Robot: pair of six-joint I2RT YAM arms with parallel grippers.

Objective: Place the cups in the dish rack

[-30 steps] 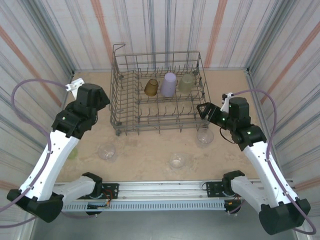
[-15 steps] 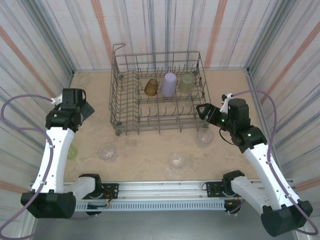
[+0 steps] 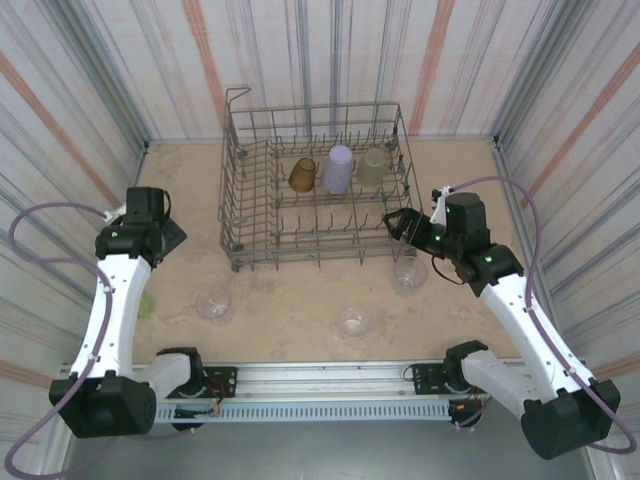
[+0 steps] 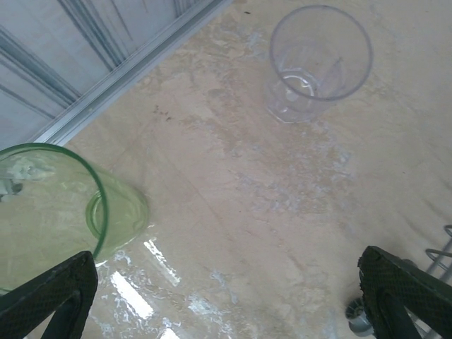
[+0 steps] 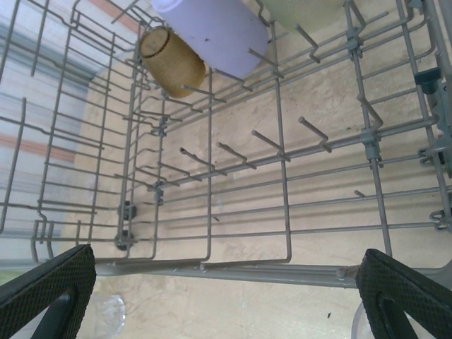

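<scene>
Showing green cup point(image 4: 42, 205) half-cropped | yellowish cup point(image 5: 304, 8) cut off — dish rack point(image 5: 212, 269)

Striped wall panels point(image 3: 80, 60) are closing in the left, top and right of the overhead frame, running grey and white with orange-brown bands. A beige, marbled tabletop point(image 3: 290, 300) is filling the centre. An aluminium rail point(image 3: 320, 375) is running along the bottom. In the left wrist view a metal trim strip point(image 4: 134, 67) is crossing the upper left, and glare point(image 4: 131, 293) is glinting at lower left.
</scene>
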